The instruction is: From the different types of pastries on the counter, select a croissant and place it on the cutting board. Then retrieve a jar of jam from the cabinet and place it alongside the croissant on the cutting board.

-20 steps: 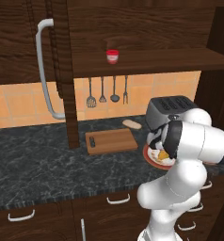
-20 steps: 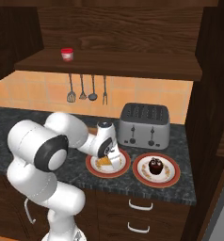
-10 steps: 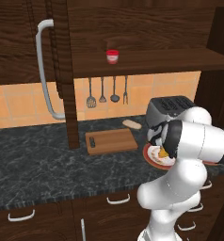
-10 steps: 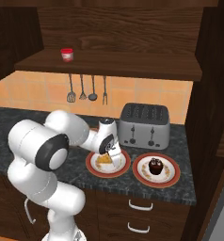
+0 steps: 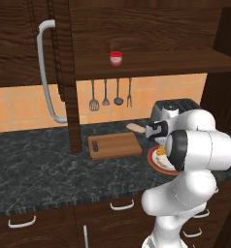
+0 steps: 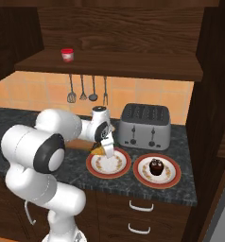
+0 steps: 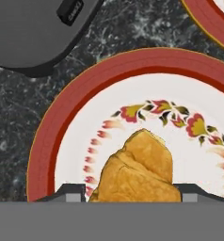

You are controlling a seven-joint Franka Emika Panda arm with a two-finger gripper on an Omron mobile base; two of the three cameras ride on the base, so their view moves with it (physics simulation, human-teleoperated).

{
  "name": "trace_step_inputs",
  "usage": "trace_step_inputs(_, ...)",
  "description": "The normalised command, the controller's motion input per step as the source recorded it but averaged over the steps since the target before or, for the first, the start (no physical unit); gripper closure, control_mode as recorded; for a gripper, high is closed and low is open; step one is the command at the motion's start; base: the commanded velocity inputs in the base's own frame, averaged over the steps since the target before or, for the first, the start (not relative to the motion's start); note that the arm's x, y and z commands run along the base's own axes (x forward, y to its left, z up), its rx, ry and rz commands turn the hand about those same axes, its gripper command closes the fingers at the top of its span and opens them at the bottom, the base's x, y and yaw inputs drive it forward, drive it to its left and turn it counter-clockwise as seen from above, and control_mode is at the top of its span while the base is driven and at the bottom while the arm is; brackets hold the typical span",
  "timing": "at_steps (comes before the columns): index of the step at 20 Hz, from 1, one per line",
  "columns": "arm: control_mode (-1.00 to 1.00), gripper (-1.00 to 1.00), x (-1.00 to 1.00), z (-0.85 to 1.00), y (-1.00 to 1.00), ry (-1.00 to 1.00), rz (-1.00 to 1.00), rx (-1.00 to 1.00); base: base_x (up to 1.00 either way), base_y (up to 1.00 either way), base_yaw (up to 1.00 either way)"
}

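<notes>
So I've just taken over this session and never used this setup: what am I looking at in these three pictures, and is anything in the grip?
The white jointed machine is a robot arm on a drivable base, in a rendered kitchen. Two pictures come from cameras on the base, behind the arm to its left and right. The third looks along the gripper itself.

On the dark marble counter lie a brown wooden cutting board, a grey toaster and two round red-rimmed plates; the right one carries a dark chocolate cupcake. A small red-lidded jar sits on the wooden shelf above.

The gripper is over the left plate, its fingers closed on the golden croissant. The board has nothing on it.
</notes>
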Motion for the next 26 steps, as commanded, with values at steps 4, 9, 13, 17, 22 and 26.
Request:
trace_step_inputs(4, -1.0, 1.0, 0.43, 0.57, 0.46, 0.19, -0.03, 0.0, 0.0, 0.0, 0.0)
trace_step_inputs(9, -1.0, 1.0, 0.21, 0.3, 0.45, 0.12, -0.01, -0.02, 0.0, 0.0, 0.0)
trace_step_inputs(13, -1.0, 1.0, 0.03, 0.0, 0.55, 0.01, 0.0, -0.05, 0.0, 0.0, 0.0)
trace_step_inputs(17, -1.0, 1.0, 0.08, -0.23, 0.36, 0.04, 0.0, 0.0, 0.0, 0.0, 0.0)
trace_step_inputs(22, -1.0, 1.0, 0.55, -0.2, 0.23, 0.05, 0.0, 0.0, 0.0, 0.0, 0.0)
trace_step_inputs(26, -1.0, 1.0, 0.5, -0.4, 0.26, 0.02, 0.0, 0.0, 0.0, 0.0, 0.0)
